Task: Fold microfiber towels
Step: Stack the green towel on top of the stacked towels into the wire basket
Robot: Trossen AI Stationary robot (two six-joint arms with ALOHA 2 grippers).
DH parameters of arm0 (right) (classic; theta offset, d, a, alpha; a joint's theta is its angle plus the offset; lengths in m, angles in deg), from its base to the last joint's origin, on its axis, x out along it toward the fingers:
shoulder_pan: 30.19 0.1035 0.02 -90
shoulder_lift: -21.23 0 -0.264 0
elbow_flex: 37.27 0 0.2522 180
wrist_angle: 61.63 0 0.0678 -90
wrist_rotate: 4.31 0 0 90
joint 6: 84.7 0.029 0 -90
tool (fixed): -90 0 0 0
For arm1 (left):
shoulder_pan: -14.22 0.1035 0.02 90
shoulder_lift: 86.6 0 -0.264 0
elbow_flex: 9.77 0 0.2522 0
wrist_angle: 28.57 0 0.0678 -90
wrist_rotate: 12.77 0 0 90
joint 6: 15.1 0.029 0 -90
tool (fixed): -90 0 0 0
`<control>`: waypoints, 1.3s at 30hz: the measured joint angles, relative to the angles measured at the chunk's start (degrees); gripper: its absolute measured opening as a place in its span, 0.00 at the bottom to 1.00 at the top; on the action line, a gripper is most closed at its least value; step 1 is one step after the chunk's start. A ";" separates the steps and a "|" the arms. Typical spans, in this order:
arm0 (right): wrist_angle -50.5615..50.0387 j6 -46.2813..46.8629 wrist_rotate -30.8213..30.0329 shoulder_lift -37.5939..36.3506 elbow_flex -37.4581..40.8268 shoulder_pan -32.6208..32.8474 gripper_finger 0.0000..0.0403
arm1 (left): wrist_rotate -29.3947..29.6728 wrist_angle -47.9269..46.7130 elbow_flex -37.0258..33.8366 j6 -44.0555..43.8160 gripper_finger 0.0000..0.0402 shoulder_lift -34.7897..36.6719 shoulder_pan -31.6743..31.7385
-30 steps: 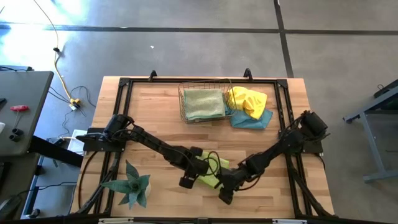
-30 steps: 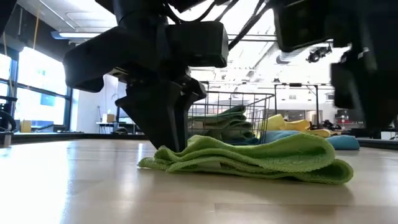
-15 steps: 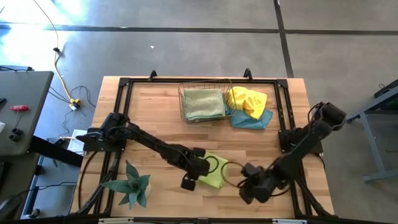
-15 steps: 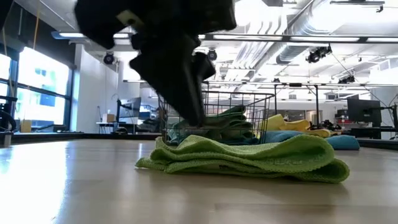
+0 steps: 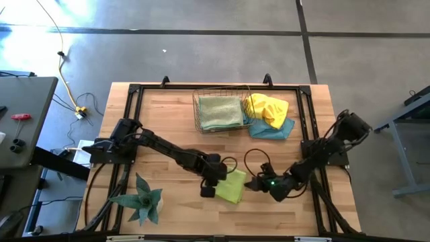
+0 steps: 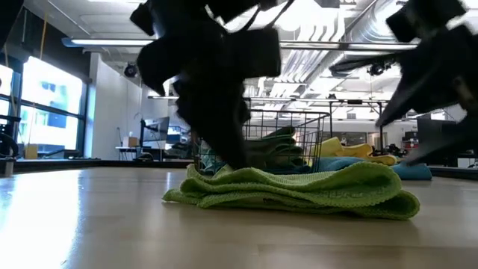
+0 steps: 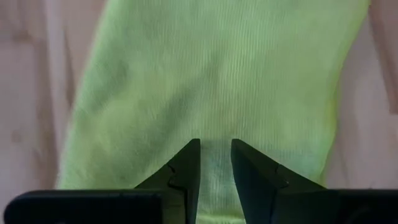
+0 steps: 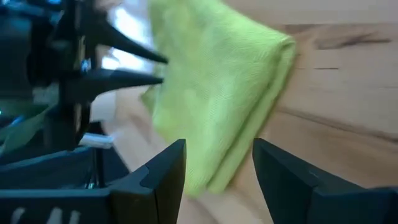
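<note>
A lime green microfiber towel (image 5: 233, 188) lies folded in several layers on the wooden table (image 5: 168, 114), near the front middle. My left gripper (image 5: 209, 189) stands over the towel's left end, pointing steeply down, its fingers a narrow gap apart (image 7: 216, 146). My right gripper (image 5: 251, 183) hovers just right of the towel, part open and pointing left at its folded edge (image 8: 273, 68). It touches nothing. More microfiber towels lie at the back. My left gripper comes from above at a slant, and its fingertips (image 6: 228, 161) reach the towel's top layer (image 7: 217, 124) near its left end. Flat cloth shows in the gap; nothing is pinched. Whether the tips press the cloth I cannot tell. The towel lies flat on the table.
A copper wire basket (image 5: 196, 107) at the back middle holds a folded pale green towel (image 5: 220, 111). A yellow towel (image 5: 267, 107) lies on a light blue one (image 5: 272, 130) to its right. A spiky green plant (image 5: 142, 199) stands at the front left.
My right gripper has swung away from the towel's near side toward the table's right edge. It has then come back to the towel's right side, lower, and has rolled so that it points left. My left gripper has shifted slightly right over the towel. The towel stays put.
</note>
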 joint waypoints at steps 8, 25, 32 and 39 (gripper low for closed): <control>-0.55 2.13 7.38 3.39 -2.20 -3.02 0.52 | -0.21 0.96 -1.31 -1.88 0.20 0.00 -0.49; -4.73 7.76 4.23 13.30 -11.68 -6.18 0.61 | 0.25 4.03 -1.31 -3.66 0.20 0.00 -0.51; -4.81 8.15 2.98 14.91 -11.89 -6.61 0.51 | 0.25 4.62 -1.31 -3.66 0.20 0.00 -0.51; -9.87 8.31 3.01 15.10 -12.07 -8.30 0.26 | 0.25 5.19 -1.31 -3.84 0.20 0.00 -0.51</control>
